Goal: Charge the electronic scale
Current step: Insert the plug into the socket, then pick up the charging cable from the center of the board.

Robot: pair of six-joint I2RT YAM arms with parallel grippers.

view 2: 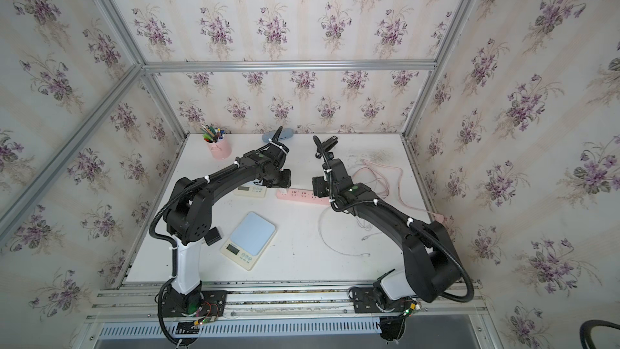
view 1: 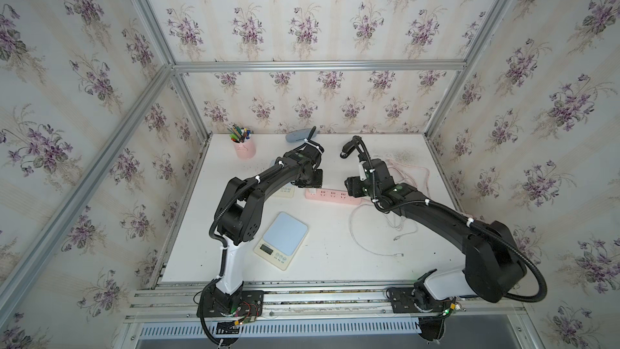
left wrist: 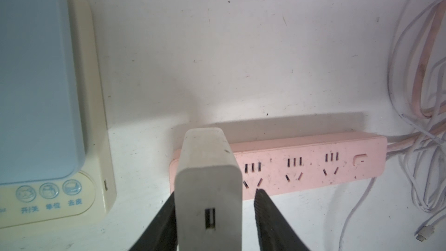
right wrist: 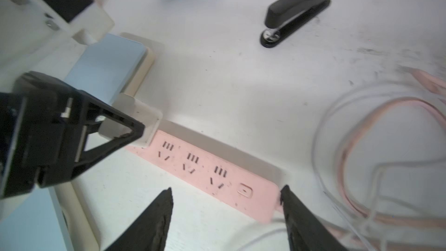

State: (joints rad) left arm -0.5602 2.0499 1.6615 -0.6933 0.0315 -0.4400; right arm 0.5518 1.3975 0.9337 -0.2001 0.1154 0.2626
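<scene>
Seating the white charger (left wrist: 208, 165) in the pink power strip (left wrist: 313, 165), end socket: press straight down with the left end effector (left wrist: 216, 192) — jaws apart astride it, touching on one side only. Move the right end effector (right wrist: 226, 188) above the switch end, jaws apart and empty. Avoid nudging the electronic scale (left wrist: 36, 80), just beside the strip on the desk (left wrist: 241, 56).

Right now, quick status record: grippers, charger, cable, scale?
left gripper: open, fingers either side of charger
charger: upright on power strip end, USB port empty
right gripper: open, over strip's switch end
white cable: loose on table, free plug visible
front scale: lying apart from cable
</scene>
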